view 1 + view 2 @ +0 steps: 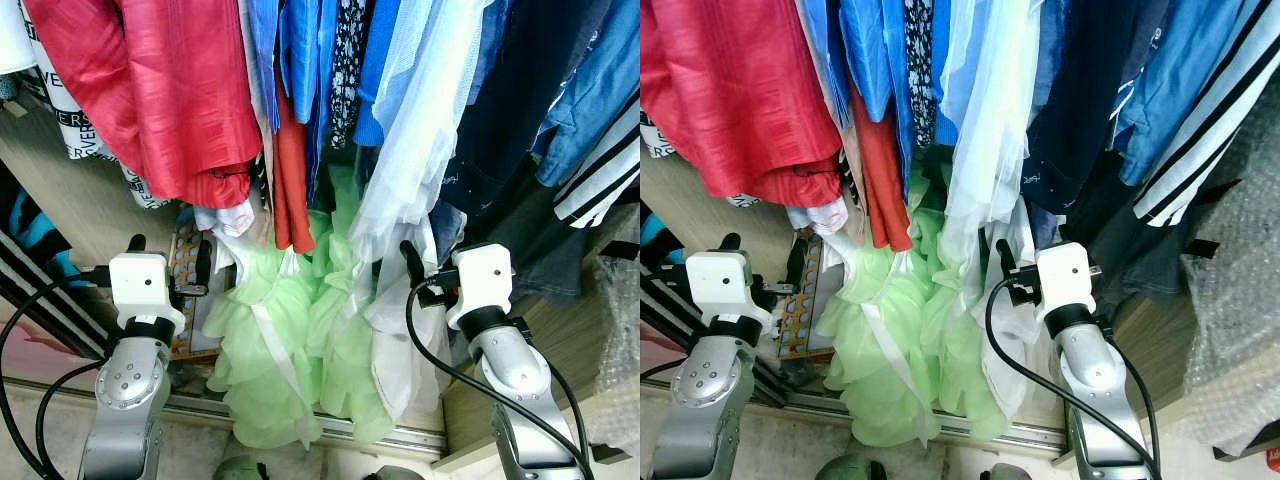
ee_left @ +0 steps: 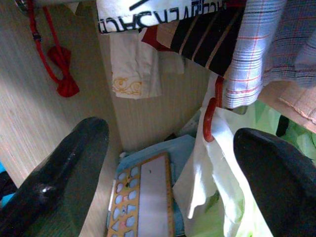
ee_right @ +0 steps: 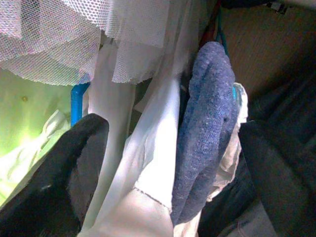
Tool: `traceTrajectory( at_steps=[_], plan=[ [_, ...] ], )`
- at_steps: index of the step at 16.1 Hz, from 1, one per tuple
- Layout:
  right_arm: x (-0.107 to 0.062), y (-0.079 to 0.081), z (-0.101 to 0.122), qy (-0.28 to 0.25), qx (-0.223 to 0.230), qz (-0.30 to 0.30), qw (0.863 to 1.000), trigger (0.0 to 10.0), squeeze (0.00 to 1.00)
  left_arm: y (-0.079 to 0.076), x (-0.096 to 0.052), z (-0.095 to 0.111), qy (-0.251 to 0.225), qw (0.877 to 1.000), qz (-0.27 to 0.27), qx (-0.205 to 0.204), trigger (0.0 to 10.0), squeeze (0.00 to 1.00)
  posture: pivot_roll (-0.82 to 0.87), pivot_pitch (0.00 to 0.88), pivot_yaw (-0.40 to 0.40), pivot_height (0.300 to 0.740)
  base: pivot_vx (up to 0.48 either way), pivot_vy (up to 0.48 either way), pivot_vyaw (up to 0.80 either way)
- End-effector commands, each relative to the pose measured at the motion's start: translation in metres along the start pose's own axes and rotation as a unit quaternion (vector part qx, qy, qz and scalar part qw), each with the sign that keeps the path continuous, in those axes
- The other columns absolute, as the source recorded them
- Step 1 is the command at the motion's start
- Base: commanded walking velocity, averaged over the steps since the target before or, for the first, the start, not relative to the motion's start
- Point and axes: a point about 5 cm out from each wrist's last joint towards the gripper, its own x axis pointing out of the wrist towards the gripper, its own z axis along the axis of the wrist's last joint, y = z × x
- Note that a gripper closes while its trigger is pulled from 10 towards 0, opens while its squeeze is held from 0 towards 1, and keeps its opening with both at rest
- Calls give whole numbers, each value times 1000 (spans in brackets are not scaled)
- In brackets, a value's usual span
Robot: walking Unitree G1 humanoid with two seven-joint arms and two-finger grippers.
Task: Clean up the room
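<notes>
A green dress (image 1: 290,340) hangs low among the clothes in the wardrobe, under a red shirt (image 1: 150,90) and just left of a sheer white dress (image 1: 410,190). The left gripper (image 2: 168,163) is left of the green dress, fingers wide apart and empty, pointing at a yellow board (image 2: 143,197) below. The right gripper (image 3: 168,163), right of the green dress, is wide open around white cloth (image 3: 148,163) and a blue knit sleeve (image 3: 205,128), not clamped.

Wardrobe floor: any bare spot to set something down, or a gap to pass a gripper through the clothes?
Little bare room. The green ruffled dress hangs above the floor, which holds a yellow stencil board. Free: the wood side panel left of the red garment, near the left gripper. The right gripper is among white fabric and a blue knit.
</notes>
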Motion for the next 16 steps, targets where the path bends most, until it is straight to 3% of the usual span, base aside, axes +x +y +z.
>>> traceTrajectory(
  at_steps=[1,2,3,4,7,9,13,16],
  plan=[
    [45,-14,2,50,78,-68,993,10000,0,-8,41,-7,96,994,11,-58,10000,0,33,0,-59,740,0,0,0],
    [20,-18,-11,64,45,-77,994,10000,0,-7,16,-11,80,995,-7,-59,10000,0,27,0,-60,740,0,0,0],
    [-16,-26,-25,78,-6,-98,992,10000,0,-9,-20,-15,68,995,-38,-55,10000,0,28,0,-60,740,0,0,0],
    [-17,-25,-27,80,22,-95,992,10000,0,-9,-23,-16,71,995,-43,-52,10000,0,29,0,-61,740,0,0,0],
    [-20,-30,-25,76,14,-108,991,10000,0,-3,-28,-21,81,995,-31,-40,10000,0,31,0,-67,740,0,0,0],
    [-33,-35,-26,87,20,-116,989,10000,0,-2,-38,-20,91,994,-35,-43,10000,0,36,0,-70,740,0,0,0],
    [-63,-19,-14,67,-7,-29,997,10000,0,5,-52,-13,82,996,-23,-6,10000,0,38,0,-67,740,0,0,0],
    [-61,-15,-6,44,-23,-5,999,10000,0,-2,-47,-5,70,997,-24,-1,10000,0,34,0,-61,740,0,0,0]
  ],
)
